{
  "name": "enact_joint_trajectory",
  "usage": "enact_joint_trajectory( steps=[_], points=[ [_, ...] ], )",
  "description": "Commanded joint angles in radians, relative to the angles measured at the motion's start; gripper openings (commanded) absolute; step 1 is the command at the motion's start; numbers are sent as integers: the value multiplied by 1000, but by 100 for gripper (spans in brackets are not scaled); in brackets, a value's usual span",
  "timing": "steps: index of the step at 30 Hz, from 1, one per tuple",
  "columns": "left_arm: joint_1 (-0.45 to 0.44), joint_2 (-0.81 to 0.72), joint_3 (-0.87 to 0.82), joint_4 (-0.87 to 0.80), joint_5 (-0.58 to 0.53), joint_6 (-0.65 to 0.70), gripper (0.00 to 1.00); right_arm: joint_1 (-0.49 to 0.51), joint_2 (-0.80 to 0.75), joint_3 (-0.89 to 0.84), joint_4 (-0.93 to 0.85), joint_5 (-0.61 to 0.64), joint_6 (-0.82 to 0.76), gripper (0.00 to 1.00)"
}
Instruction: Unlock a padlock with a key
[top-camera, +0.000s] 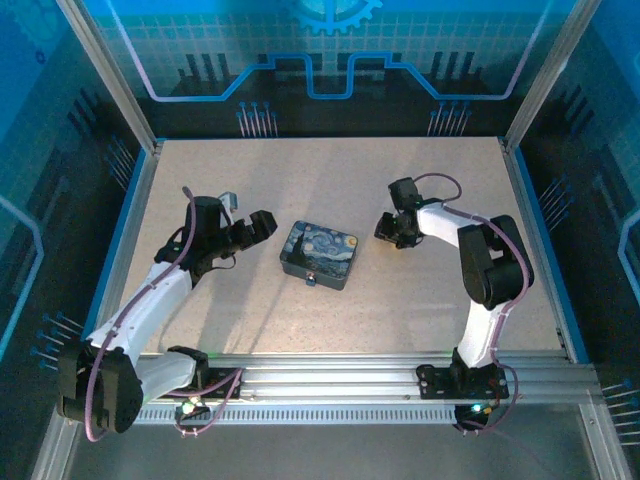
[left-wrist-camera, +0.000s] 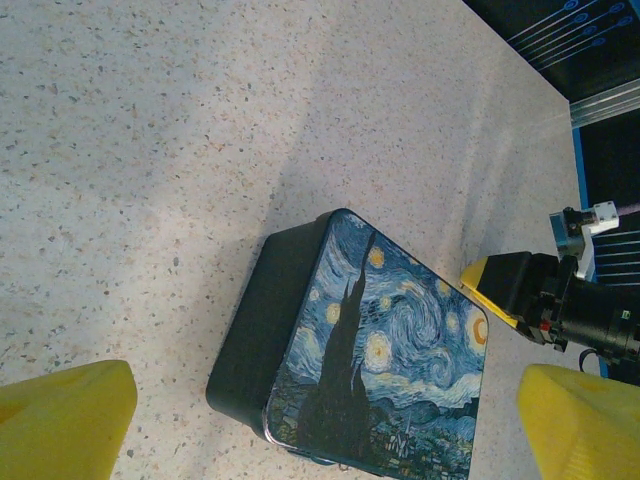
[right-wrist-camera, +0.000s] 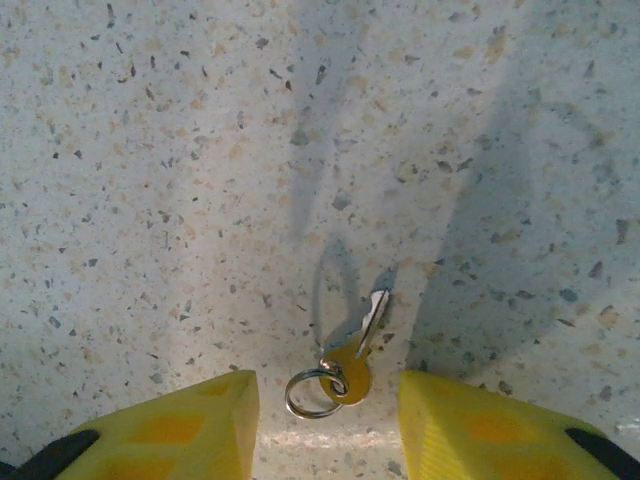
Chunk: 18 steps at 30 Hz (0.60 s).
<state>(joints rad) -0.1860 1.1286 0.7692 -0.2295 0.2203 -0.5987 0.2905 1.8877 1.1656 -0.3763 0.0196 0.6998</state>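
The key (right-wrist-camera: 358, 345), a brass-headed sliver with a silver ring (right-wrist-camera: 312, 393), lies flat on the speckled table. My right gripper (right-wrist-camera: 328, 385) stands low over it, one yellow finger on each side, jaws apart and touching nothing. From above, the right gripper (top-camera: 391, 229) is just right of the swirl-printed case (top-camera: 320, 253). The padlock (top-camera: 312, 281) is a tiny metal bit at the case's near edge. My left gripper (top-camera: 256, 227) hovers wide open at the case's left side; its wrist view looks down on the case (left-wrist-camera: 390, 370).
Blue rails (top-camera: 545, 240) and dark walls bound the table on the left, right and back. The aluminium base rail (top-camera: 330, 380) runs along the near edge. Bare tabletop lies behind and in front of the case.
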Motion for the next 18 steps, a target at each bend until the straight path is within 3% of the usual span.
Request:
enact_joint_trajectory(
  steps=[1,18],
  points=[
    [5,9,-11,-1,-9,20,99,-11,41,31,-1,-19,0,40],
    [5,38,2,8,-3,23,99,1,59,47,-18,13,-37,18]
  ],
)
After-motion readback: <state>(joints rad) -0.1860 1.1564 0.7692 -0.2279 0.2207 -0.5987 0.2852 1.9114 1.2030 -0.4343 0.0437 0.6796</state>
